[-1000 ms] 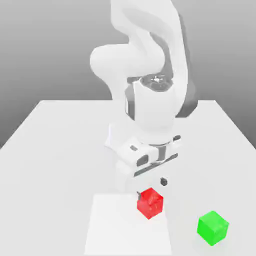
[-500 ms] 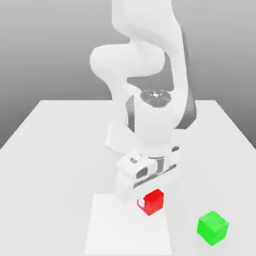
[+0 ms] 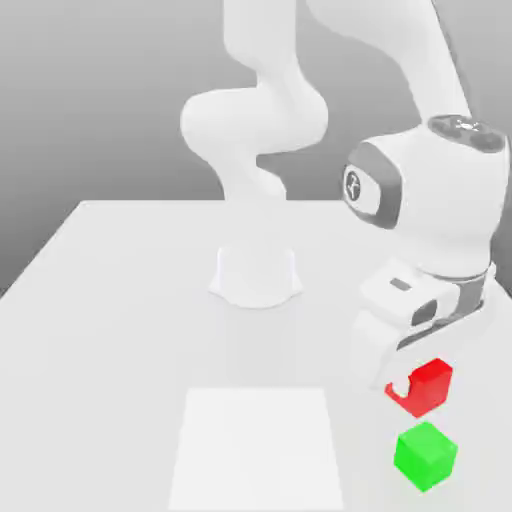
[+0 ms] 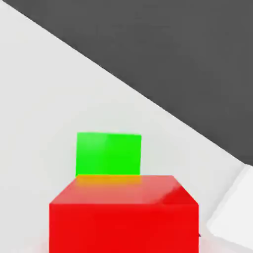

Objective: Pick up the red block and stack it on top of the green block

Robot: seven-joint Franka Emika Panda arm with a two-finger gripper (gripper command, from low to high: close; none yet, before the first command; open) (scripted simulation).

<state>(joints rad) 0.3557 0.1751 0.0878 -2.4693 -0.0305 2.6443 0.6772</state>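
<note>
Red block (image 3: 427,386) is off the table (image 3: 120,300) now, pinched in the gripper (image 3: 412,384) w/ the jaws closed on its sides, hanging just above and a touch toward the exterior view's left of the green block (image 3: 425,455). One sec ago it sat on the pale square mat (image 3: 255,450) near the middle of the table, w/ the hand low over it; half a sec ago the fingers were already around it at that same spot. Since then the arm has swung across to the exterior view's right and carried the cube w/ it. Green block hasn't budged, same place near the front edge.

Hand view backs that up: red block (image 4: 123,215) sits close under the camera, green block (image 4: 108,153) peeks out past its far edge, so the two are near but not yet lined up.

Meaning for the task: pick is done, transport is mostly done, approx two thirds through by this reading. What's left is a small sideways correction to centre red over green, then a straight descent & release. Main risk looks like an off-centre drop: if the offset isn't trimmed first, red could land on green's edge and tip off, or nudge green aside.
</note>
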